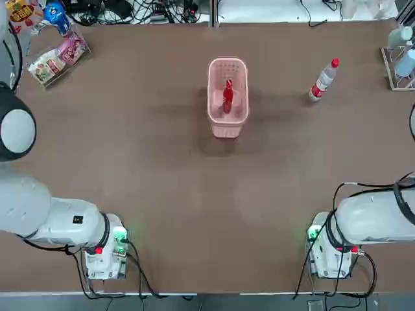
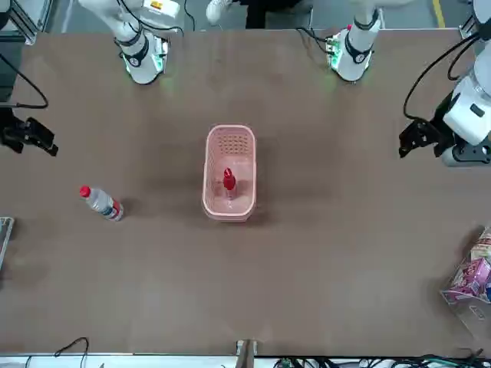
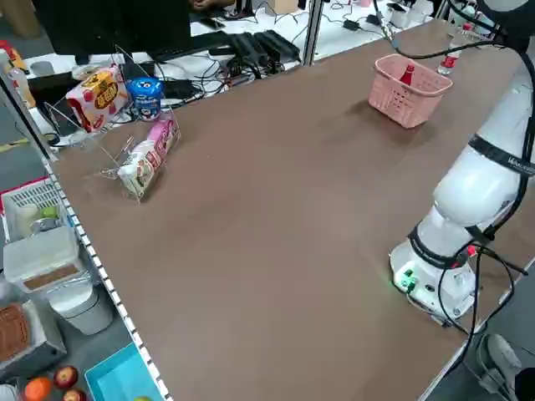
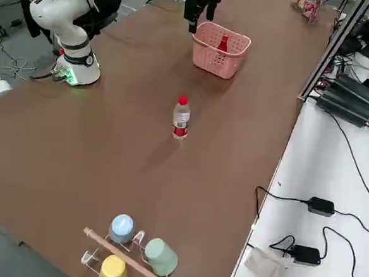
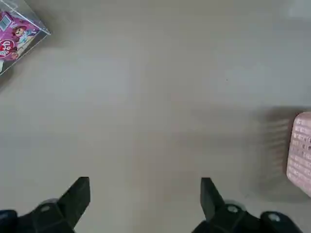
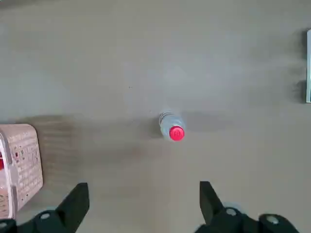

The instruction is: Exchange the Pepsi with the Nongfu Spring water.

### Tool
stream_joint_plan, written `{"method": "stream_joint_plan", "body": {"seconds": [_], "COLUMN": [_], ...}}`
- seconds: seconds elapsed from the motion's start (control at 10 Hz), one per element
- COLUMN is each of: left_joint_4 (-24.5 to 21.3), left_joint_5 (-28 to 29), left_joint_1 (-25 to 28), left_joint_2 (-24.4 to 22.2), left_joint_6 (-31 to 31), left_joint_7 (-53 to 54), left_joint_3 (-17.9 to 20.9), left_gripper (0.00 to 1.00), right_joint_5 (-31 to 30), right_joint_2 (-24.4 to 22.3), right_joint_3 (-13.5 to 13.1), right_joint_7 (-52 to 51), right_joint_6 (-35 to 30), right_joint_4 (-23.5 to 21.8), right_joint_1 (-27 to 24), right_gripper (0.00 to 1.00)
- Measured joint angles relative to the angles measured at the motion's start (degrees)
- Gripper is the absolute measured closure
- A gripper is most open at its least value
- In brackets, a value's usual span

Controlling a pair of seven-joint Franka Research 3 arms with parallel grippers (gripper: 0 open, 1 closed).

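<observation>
The Pepsi [image 1: 227,97], a slender all-red bottle, stands upright inside the pink basket [image 1: 227,126] at the table's middle. The Nongfu Spring water [image 1: 323,80], clear with a red cap and red label, stands on the bare table to the basket's right. In the right wrist view the water bottle [image 6: 172,129] is ahead of my open right gripper [image 6: 141,199], well apart from it. My left gripper [image 5: 144,194] is open too, over bare table, with the basket's edge [image 5: 301,153] off to one side. Both grippers hang raised near the table's sides: the left [image 2: 418,139] and the right [image 2: 29,136].
A clear holder with snack packets [image 1: 57,55] lies at the far left corner. A rack of cups [image 4: 132,249] stands at the far right edge. Cables run behind the table's far edge. The two arm bases [image 1: 104,249] [image 1: 331,249] stand at the near edge.
</observation>
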Motion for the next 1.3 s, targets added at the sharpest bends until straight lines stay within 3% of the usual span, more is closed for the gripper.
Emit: {"method": "stream_joint_plan", "body": {"seconds": [0.4,0.7,0.9,1.1,1.3], "left_joint_4": [0.00,-0.21,-0.19,-0.19,-0.28], "left_joint_5": [-0.12,-0.41,-0.45,-0.28,3.81], "left_joint_1": [-0.84,-2.02,-2.66,-5.24,-13.09], "left_joint_2": [0.01,2.66,5.22,6.66,10.00], "left_joint_6": [-0.17,0.46,4.43,5.86,9.44], "left_joint_7": [0.04,-3.91,-8.71,-16.17,-28.10], "left_joint_3": [-1.45,-8.01,-12.07,-14.78,-15.20], "left_gripper": [0.00,0.00,0.00,0.00,0.00], "right_joint_5": [0.01,0.01,0.02,0.18,1.00], "right_joint_2": [0.00,0.00,0.81,5.01,10.93], "right_joint_3": [-0.03,-0.14,-0.26,-0.37,-0.39], "right_joint_7": [-0.01,-1.04,-4.83,-9.21,-12.31], "right_joint_6": [-0.02,0.07,1.49,6.40,12.06], "right_joint_4": [-0.03,-0.33,-1.25,-2.74,-3.70], "right_joint_1": [0.03,-0.12,-1.64,-4.30,-5.92], "right_gripper": [0.00,0.05,0.11,0.10,0.10]}}
